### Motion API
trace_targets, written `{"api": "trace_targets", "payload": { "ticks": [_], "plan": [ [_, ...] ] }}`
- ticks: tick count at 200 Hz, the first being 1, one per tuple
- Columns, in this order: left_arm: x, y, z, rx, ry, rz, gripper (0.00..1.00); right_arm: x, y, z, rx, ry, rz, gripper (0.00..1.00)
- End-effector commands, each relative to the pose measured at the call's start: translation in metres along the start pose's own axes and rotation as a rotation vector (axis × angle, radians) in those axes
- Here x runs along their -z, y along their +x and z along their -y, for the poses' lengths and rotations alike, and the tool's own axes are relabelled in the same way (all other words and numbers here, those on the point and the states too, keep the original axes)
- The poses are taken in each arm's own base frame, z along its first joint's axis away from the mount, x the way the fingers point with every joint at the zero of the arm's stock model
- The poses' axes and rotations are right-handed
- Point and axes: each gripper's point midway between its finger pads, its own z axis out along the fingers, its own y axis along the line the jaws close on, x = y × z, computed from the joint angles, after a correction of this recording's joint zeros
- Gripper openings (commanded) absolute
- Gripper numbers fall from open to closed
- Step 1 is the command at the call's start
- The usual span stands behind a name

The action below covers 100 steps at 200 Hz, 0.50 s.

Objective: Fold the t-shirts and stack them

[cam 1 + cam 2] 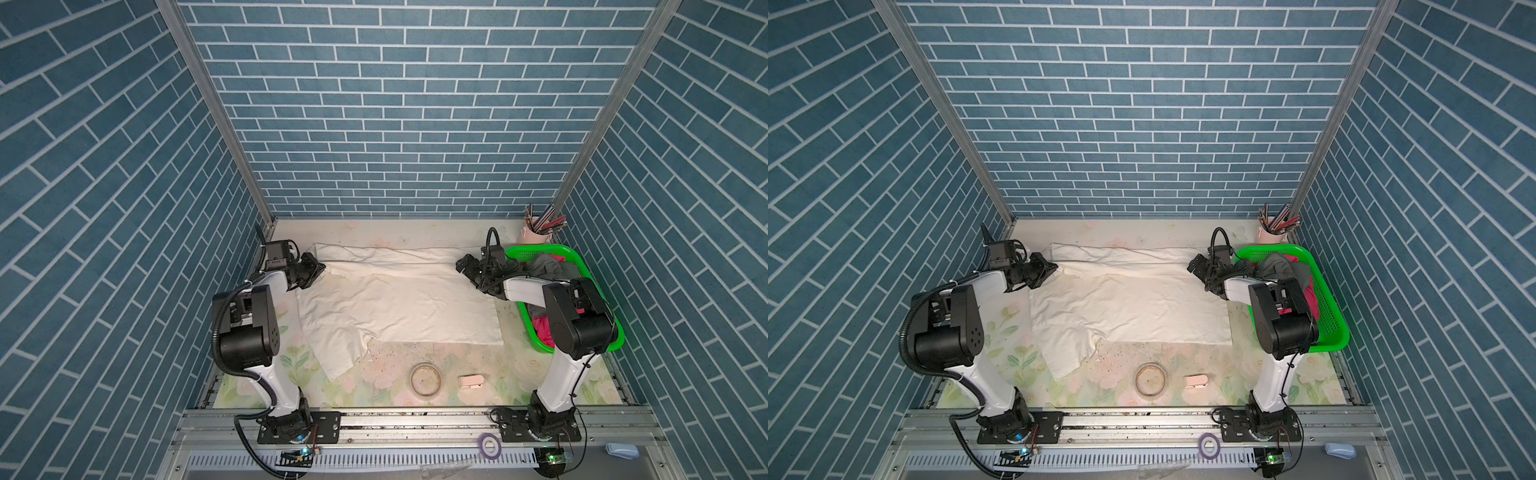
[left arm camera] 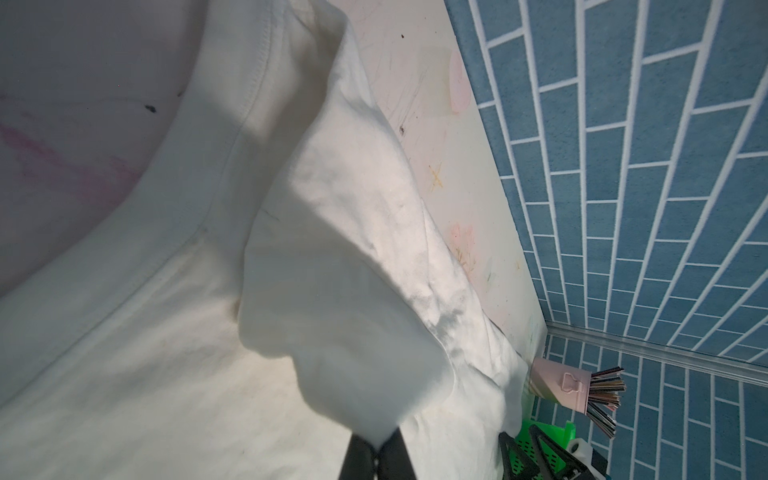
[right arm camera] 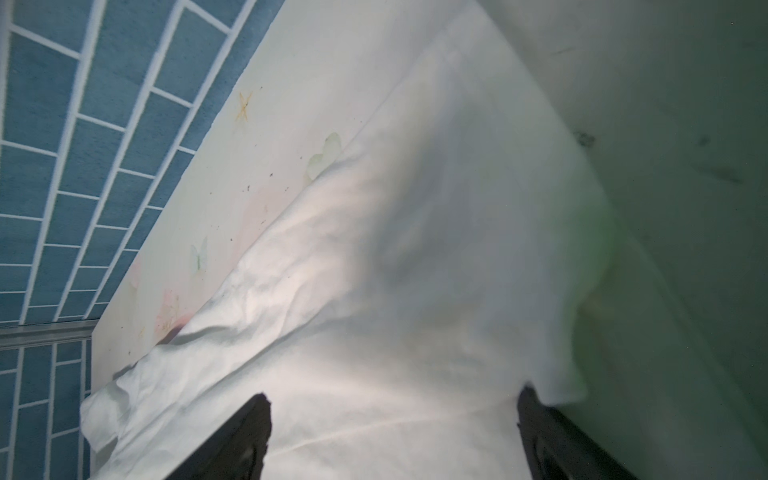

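Rising from the near-left base with the left arm point(image 1: 272, 376), elbow folded high, forearm stretched toward the far left. Pinching the left gripper point(image 1: 319, 268) tight on a fold of the cream-white t-shirt point(image 2: 332, 291), jaws pressed together in the left wrist view. Rising from the near-right base with the right arm point(image 1: 559, 374), elbow bent high, forearm angled toward the far side and leftward. Holding the right gripper point(image 1: 467, 272) with jaws spread wide, fingers point(image 3: 249, 436) well apart above the cloth, nothing between them; contact with the cloth unclear.

Likely lab cell; brick-print walls point(image 1: 395, 124)
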Motion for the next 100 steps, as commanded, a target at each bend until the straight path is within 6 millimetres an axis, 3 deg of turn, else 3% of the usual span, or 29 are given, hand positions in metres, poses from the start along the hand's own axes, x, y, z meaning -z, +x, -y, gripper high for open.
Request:
{"api": "trace_targets", "payload": {
  "ticks": [1, 72, 100],
  "plan": [
    [0.000, -0.006, 0.003, -0.009, 0.008, 0.001, 0.00, 0.011, -0.006, 0.004, -0.041, 0.029, 0.049, 0.93],
    [0.000, -0.003, 0.000, -0.005, 0.004, -0.001, 0.00, -0.018, -0.008, -0.023, -0.060, -0.094, 0.002, 0.93],
    [-0.001, -0.003, -0.001, -0.003, 0.007, -0.002, 0.00, -0.016, -0.021, -0.013, -0.100, -0.038, 0.059, 0.93]
  ]
}}
